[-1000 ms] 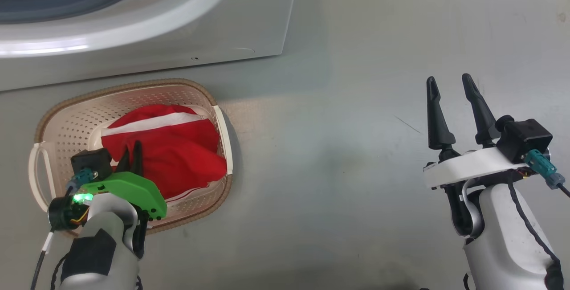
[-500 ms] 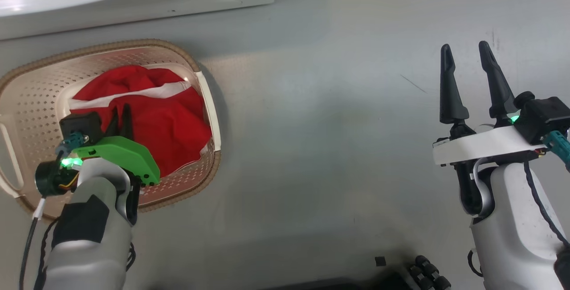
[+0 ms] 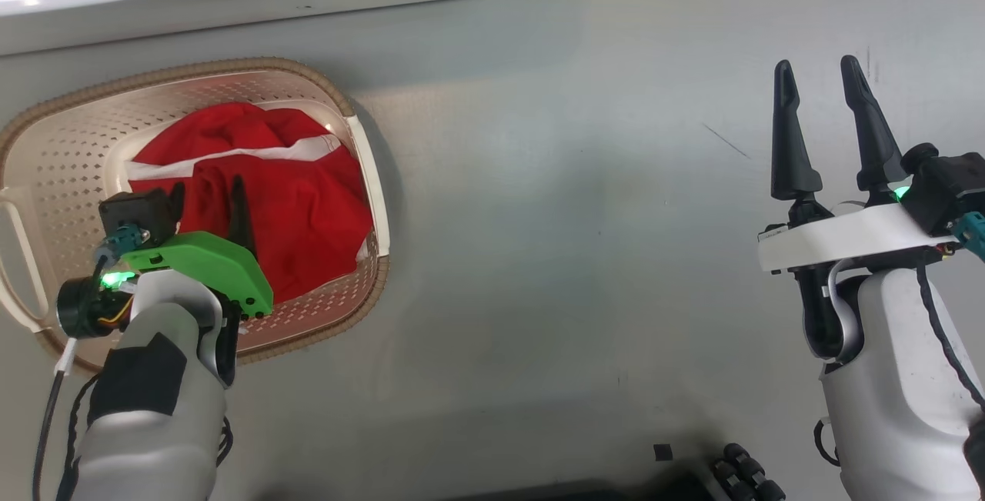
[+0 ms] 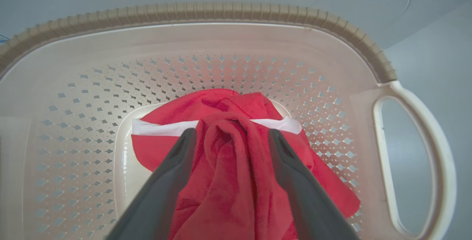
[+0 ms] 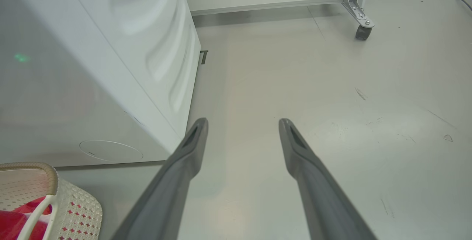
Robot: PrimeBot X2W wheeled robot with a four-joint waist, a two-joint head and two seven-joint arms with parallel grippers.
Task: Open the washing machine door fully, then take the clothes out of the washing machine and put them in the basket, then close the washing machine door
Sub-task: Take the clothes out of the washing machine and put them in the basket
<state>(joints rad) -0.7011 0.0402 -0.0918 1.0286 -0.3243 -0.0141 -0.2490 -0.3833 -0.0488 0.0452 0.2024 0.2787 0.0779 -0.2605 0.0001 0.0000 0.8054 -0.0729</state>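
Lifting out now could snag the clothes: they lie in the basket, a fold bunched between the spread left fingers. Right fingers gape empty over the floor.

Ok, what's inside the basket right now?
Inside the basket lie the red clothes with a white strip, bunched on its floor. The left gripper is open, its fingers either side of a raised fold. Anything beneath the heap is covered.
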